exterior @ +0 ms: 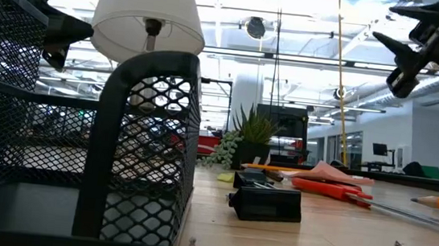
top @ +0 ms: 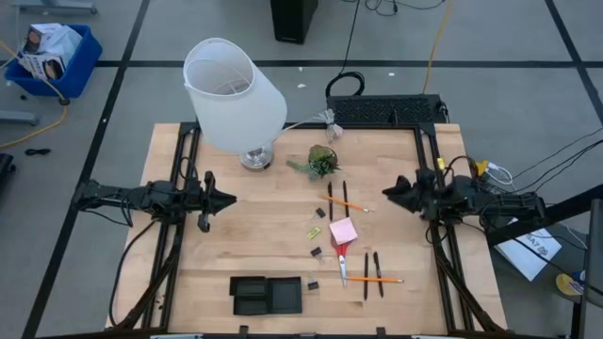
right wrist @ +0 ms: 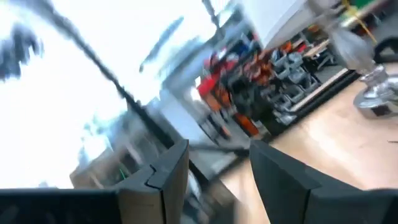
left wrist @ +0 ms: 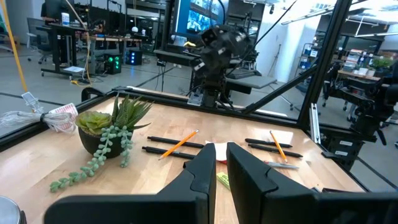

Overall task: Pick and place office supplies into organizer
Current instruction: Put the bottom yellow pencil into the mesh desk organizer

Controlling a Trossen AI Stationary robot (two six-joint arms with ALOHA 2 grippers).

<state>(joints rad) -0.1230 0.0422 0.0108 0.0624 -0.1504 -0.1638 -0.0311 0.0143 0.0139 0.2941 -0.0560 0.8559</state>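
Note:
The supplies lie on the table's right half. They are a pink sticky pad point(top: 343, 232), red-handled scissors point(top: 342, 264), orange pencils point(top: 350, 202) point(top: 379, 279), black pens point(top: 330, 200) point(top: 366, 274), small black clips point(top: 317, 251) point(top: 313, 283) and a yellow-green piece point(top: 313, 231). The black organizer point(top: 267, 295) rests flat near the table's near edge, and its mesh wall point(exterior: 150, 132) fills the low view's left. My left gripper point(top: 226, 199) hovers left of the supplies, shut to a thin slit point(left wrist: 221, 171). My right gripper point(top: 388, 193) hovers to their right, open point(right wrist: 219, 171). Neither touches anything.
A white lamp point(top: 234, 94) stands on the far left part of the table, with a small potted plant point(top: 323, 160) beside it. A black keyboard-like box point(top: 386, 111) sits at the far edge. Metal frame rails point(top: 438, 235) run along both sides of the table.

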